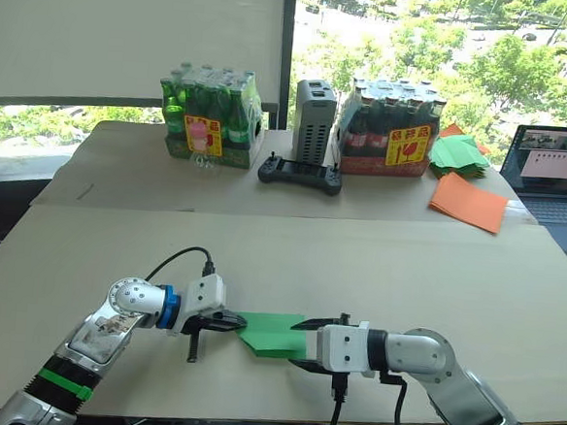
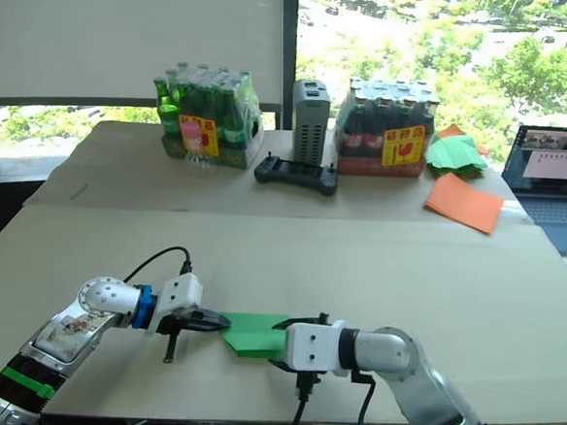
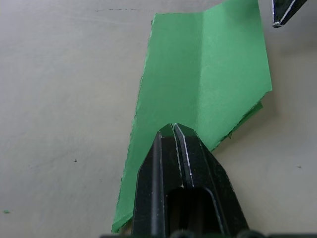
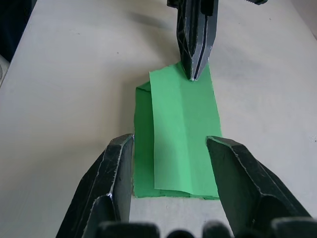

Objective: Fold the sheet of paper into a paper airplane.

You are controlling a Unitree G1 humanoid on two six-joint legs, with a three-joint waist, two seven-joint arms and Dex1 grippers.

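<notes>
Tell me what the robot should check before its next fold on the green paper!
1. Left gripper pinning the sheet of paper at its pointed end: ok, fingers shut on it.
2. Right gripper ready to take the other end: ok, its fingers are open, one on each side of the paper, not pinching.
3. Paper lying flat on the table: mostly ok, one folded layer sits a bit raised.
4. Centre crease visible: ok, it runs along the paper's length.
5. Lower layers lined up: cannot tell.
6. Orange sheets out of the way: ok, far back.
</notes>
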